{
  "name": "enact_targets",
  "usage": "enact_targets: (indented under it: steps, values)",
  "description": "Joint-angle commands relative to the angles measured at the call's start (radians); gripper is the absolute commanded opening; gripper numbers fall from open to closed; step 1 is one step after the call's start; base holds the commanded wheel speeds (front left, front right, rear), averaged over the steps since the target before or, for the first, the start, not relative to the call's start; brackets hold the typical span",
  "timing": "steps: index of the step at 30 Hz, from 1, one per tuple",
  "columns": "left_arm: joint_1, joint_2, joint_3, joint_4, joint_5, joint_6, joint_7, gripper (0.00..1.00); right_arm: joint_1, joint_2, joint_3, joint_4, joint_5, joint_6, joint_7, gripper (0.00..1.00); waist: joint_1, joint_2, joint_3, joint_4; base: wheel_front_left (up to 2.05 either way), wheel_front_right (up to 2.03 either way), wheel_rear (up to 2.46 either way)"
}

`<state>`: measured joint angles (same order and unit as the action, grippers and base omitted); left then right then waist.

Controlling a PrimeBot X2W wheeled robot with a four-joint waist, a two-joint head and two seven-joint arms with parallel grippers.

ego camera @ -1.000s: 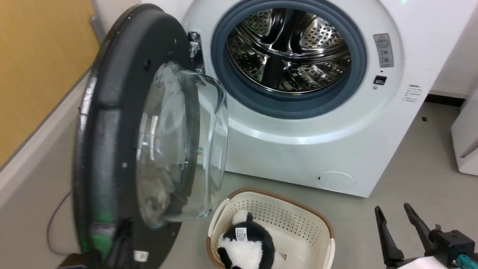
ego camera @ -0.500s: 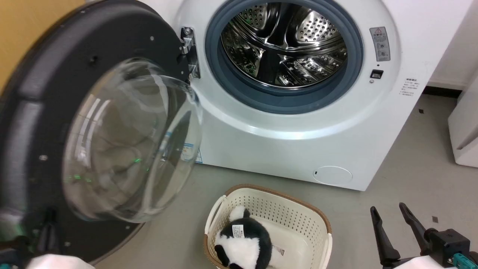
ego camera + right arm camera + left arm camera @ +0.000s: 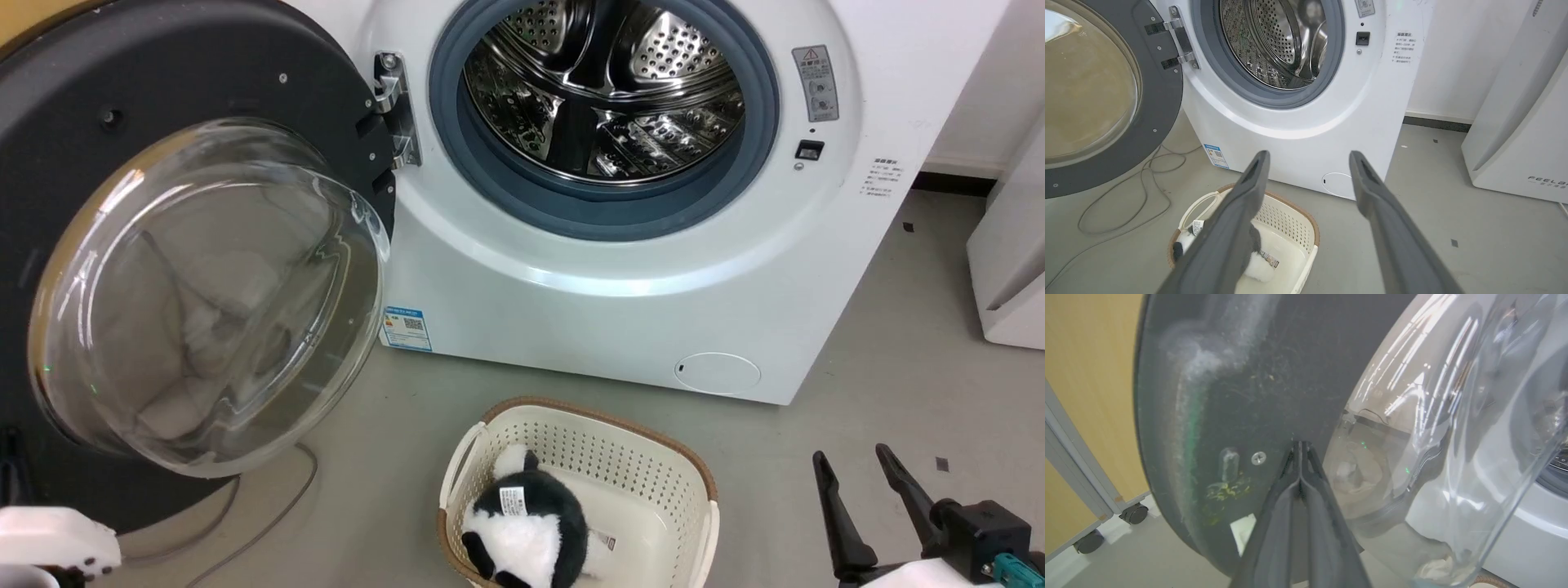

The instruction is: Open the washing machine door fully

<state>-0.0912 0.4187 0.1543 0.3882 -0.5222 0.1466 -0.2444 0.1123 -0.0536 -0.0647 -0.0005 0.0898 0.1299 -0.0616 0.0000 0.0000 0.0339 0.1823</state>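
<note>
Count was: 1 washing machine, 1 washing machine door, 1 steel drum, 1 hinge, 1 blue label. Also 1 basket, 1 panda plush, 1 other white appliance, 2 caster wheels. Grippers were 2: left gripper, right gripper.

Washing machine door, at left gripper tips: black plastic, matt, dusty, finely scratched. Screw just left of tips: bright metal. Glass bowl right of tips: clear, glossy, streaked with reflections. Both grippers' fingers: dark matt plastic.

Ahead of right gripper: washing machine body white, smooth, glossy. Drum: perforated polished steel. Rubber ring: grey, matt. Hinge: bright metal.

Below right gripper: basket cream perforated plastic, brown rim. Panda toy: fuzzy plush. Floor: grey, smooth, matt.
</note>
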Motion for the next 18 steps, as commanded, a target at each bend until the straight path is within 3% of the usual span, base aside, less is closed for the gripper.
enact_targets:
  steps: [1,8,18]
  values:
    - [-0.024,0.008,0.007,0.013,0.004,-0.005,-0.007,0.0,-0.014,0.003,-0.002,0.003,0.004,0.001,0.001,1.0,0.0,0.0,0.001,0.002,0.0,0.0,0.0]
    - [-0.043,-0.012,0.028,0.06,0.032,-0.025,-0.017,0.0,-0.021,0.003,0.007,0.014,0.009,0.001,-0.005,1.0,0.0,0.0,-0.003,-0.002,0.0,0.0,0.0]
    - [0.178,-0.188,0.053,-0.246,0.098,-0.006,-0.017,0.0,-0.01,0.003,-0.003,0.027,0.018,0.001,-0.018,1.0,0.0,0.0,-0.028,0.01,0.0,0.0,0.0]
